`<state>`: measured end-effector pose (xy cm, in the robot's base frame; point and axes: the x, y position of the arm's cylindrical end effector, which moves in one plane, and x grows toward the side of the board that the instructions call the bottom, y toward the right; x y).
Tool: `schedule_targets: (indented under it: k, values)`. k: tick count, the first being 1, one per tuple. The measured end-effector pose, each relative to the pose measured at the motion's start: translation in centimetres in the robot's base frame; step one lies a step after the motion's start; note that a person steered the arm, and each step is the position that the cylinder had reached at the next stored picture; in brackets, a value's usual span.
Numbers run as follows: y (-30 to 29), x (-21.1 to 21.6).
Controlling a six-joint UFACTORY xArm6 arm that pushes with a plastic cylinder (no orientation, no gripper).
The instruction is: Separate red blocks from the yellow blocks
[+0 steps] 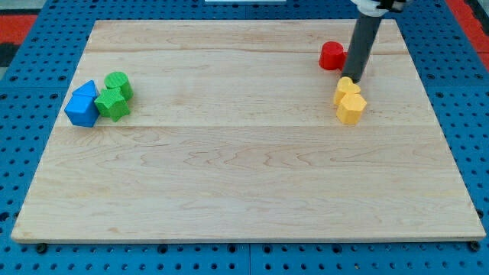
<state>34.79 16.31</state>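
red block [331, 56] at view's top right | my tip [350, 78] touching yellow blocks [350, 100] | rod near-upright | no claw

Red block [331, 56], yellow blocks [350, 100], pale wooden board [244, 168].

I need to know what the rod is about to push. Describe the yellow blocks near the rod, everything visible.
The yellow blocks are two small, matte, solid-coloured pieces, the upper one heart-shaped, the lower one a pentagon. They sit pressed together, one toward the view's top, one toward its bottom, at the view's right on the wooden board. My tip is at the upper block's top edge, seemingly touching it. The red block stands apart, toward the view's top left of them.
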Motion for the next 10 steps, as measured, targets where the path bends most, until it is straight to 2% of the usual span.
schedule_targets:
  k: [3,4,5,6,8,10]
  values:
    - [1.7,0.1]
    - [5.4,-1.0]
    - [6.2,-3.5]
    - [3.2,-6.5]
    - [-9.8,-8.1]
    - [-13.6,-11.4]
